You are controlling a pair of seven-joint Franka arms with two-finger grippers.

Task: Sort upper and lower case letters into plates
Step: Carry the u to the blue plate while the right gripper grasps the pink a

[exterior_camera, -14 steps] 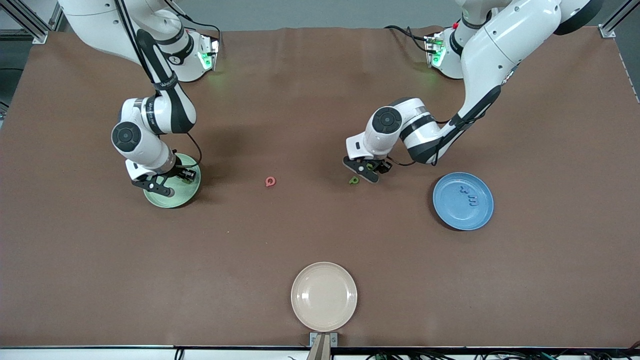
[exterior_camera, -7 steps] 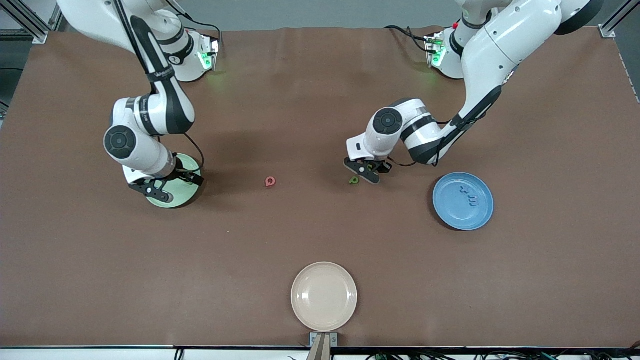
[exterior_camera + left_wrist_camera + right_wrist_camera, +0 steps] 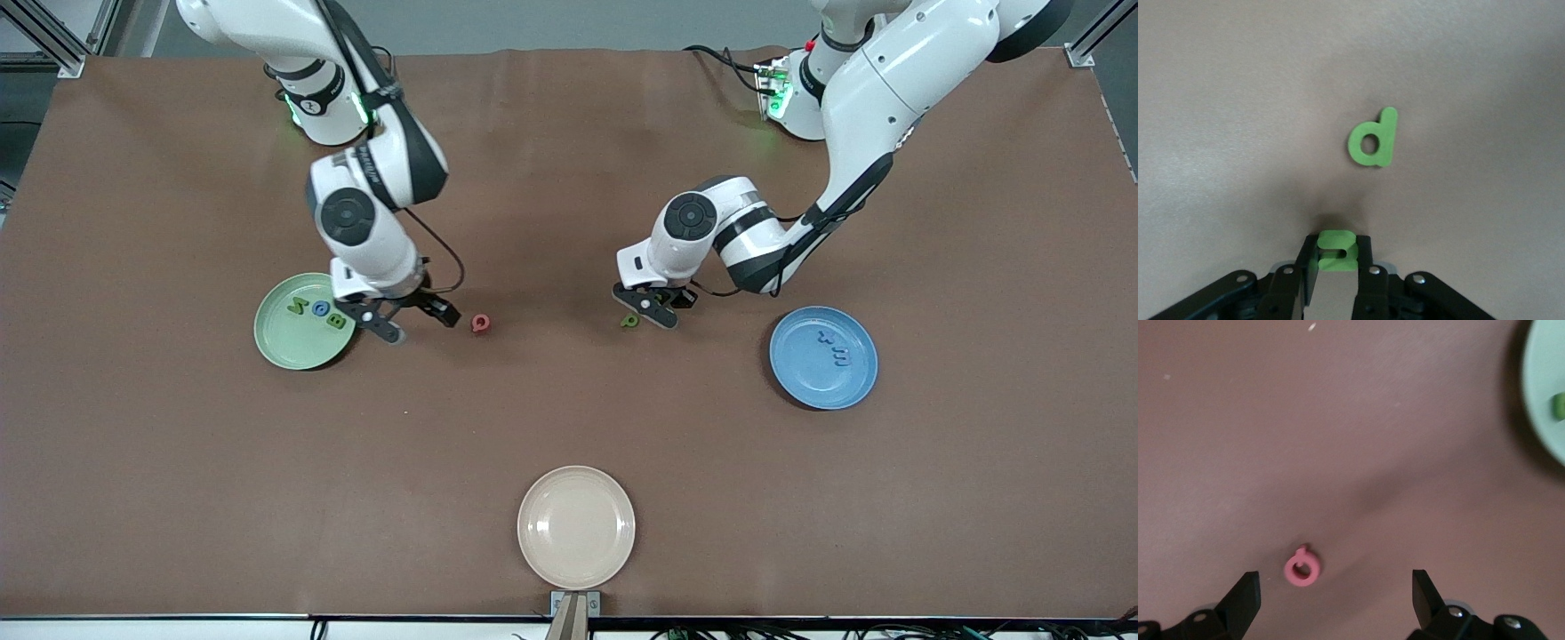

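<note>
The pale green plate (image 3: 284, 342) holds two green letters (image 3: 298, 307) and a blue one (image 3: 320, 309). The blue plate (image 3: 823, 382) holds two blue letters (image 3: 839, 357). A pinkish red letter (image 3: 481, 324) lies on the table between the plates. My right gripper (image 3: 421, 325) is open and empty, well above the table between the green plate and the red letter (image 3: 1301, 569), which lies just ahead of its fingers. My left gripper (image 3: 656, 309) is shut on a green letter (image 3: 1336, 251) just above the table. Another green letter (image 3: 1373, 138), a "d", lies on the table (image 3: 629, 321) beside it.
A cream-beige plate (image 3: 576, 526) sits empty near the table's front edge. The green plate's rim (image 3: 1545, 393) shows at the edge of the right wrist view. Brown table mat lies all around.
My right gripper has swung from over the green plate toward the red letter, uncovering the plate's three letters. My left gripper has stayed put, shut on its green letter.
</note>
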